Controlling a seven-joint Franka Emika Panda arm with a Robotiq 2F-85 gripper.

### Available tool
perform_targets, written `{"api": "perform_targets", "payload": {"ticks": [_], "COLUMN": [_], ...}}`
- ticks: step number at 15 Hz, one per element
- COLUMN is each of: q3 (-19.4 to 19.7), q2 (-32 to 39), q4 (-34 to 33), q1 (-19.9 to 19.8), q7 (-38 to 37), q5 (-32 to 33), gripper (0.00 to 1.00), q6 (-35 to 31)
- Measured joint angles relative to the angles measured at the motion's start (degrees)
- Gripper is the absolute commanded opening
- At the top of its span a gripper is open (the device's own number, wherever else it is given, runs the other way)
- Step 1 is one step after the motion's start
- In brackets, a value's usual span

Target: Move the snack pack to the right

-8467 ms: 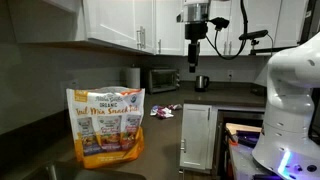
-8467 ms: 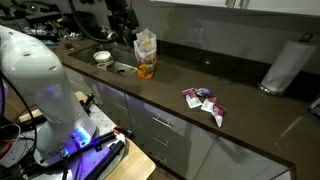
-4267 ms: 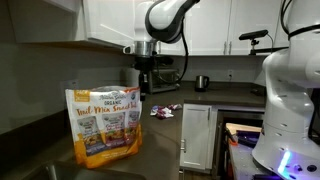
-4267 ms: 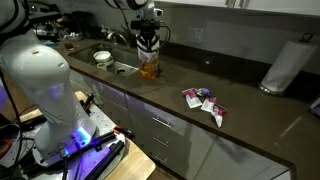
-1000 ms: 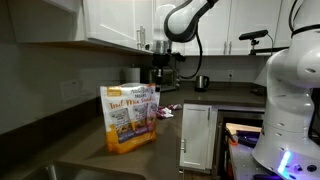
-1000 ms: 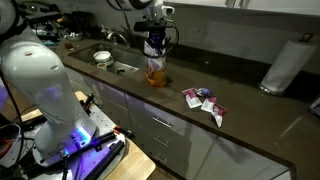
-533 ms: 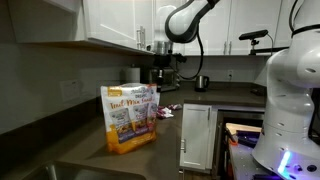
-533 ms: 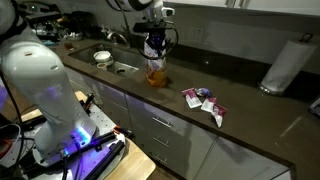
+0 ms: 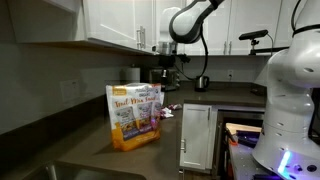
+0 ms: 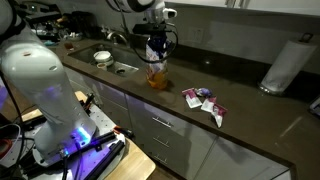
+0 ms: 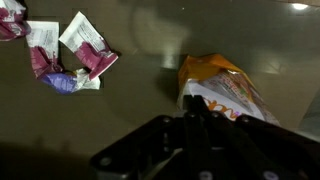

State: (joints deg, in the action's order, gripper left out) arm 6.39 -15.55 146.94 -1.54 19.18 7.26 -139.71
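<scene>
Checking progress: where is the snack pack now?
In an exterior view the snack pack stands on the counter between the sink and the wrappers, directly under the gripper.

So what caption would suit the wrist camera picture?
Gripper holding the snack pack by its top on a dark countertop, purple-and-white wrappers scattered nearby.

snack pack [image 11: 232, 92] top hidden under gripper [image 11: 197, 113], wrappers [image 11: 75, 48] blurred
</scene>
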Motion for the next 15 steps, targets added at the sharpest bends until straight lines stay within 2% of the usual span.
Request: {"api": "perform_targets", "payload": {"ticks": [7, 8, 9, 15], "q3": [2.30, 2.40, 2.45, 2.41], "q2": [-8.65, -9.71, -10.56, -12.27], "q4": [7.44, 8.32, 9.08, 10.12], "q1": [-4.13, -4.60, -4.94, -4.81], "q7": [-1.66, -1.91, -2.21, -5.30], "q5": [0.08, 0.08, 0.08, -0.34], "gripper": [0.01, 0.20, 0.29, 0.66], "q6": [0.01, 0.01, 0.01, 0.36]}}
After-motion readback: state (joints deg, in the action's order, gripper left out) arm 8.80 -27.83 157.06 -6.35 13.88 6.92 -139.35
